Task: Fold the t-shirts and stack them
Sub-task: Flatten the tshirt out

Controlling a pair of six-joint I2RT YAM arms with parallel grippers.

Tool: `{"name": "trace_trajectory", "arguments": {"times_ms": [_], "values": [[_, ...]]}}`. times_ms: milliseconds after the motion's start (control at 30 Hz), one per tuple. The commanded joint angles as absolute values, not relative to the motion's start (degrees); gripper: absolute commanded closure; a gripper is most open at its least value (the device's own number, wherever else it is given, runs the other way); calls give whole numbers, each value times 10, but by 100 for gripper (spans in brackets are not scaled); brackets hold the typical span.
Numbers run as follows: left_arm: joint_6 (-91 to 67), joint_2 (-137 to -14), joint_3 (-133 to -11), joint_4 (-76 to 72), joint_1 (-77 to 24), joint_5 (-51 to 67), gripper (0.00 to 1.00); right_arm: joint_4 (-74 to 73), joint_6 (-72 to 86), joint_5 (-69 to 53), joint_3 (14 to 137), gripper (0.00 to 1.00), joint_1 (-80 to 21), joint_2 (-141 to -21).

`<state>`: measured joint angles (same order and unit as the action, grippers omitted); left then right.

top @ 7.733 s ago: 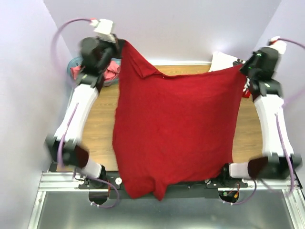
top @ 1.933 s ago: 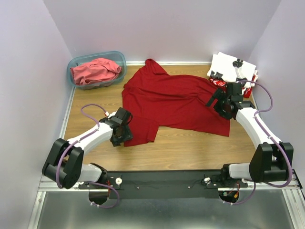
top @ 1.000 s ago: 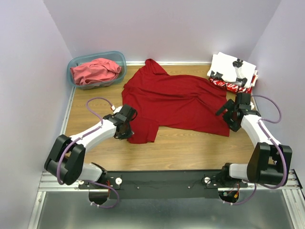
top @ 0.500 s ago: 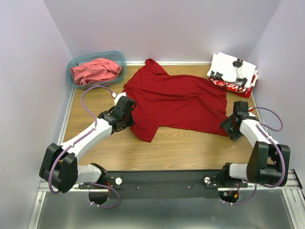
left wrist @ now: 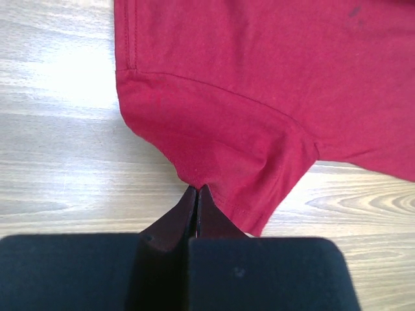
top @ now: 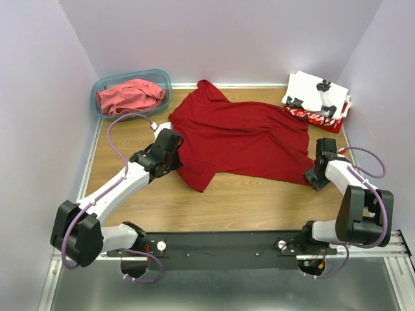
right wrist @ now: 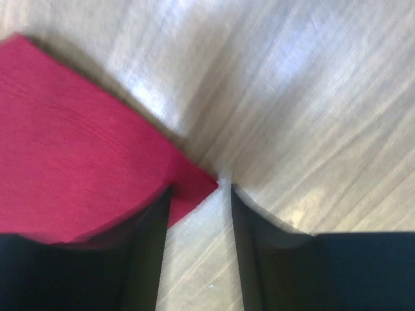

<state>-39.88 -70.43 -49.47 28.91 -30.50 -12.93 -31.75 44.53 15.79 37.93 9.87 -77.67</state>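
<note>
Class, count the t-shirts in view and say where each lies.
4. A deep red shirt spread across the table; a coral shirt in the teal tub; a white printed shirt folded far right, atop a red lettered shirt. More may hide beneath.

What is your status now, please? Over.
Left gripper shut on sleeve hem of deep red t-shirt. Right gripper open, straddling its near corner. Shirt spread out, unfolded. Tub and folded stack sit at far corners.

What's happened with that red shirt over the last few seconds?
The red shirt, held up between both arms before, now lies on the table. The left gripper pinches its sleeve; the right gripper let go and moved to its near corner, jaws apart around it. Unmoved: tub, folded pile.
</note>
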Motion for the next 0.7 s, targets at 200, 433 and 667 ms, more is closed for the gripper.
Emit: {"name": "trace_trajectory", "arguments": {"times_ms": [200, 433, 667], "values": [[-412, -655, -506, 311, -305, -157, 100, -295, 454, 148, 373, 100, 105, -826], [-426, -604, -552, 365, -302, -186, 100, -335, 448, 57, 397, 99, 105, -756], [-445, -564, -573, 410, -301, -184, 100, -432, 421, 50, 441, 100, 79, -722]]}}
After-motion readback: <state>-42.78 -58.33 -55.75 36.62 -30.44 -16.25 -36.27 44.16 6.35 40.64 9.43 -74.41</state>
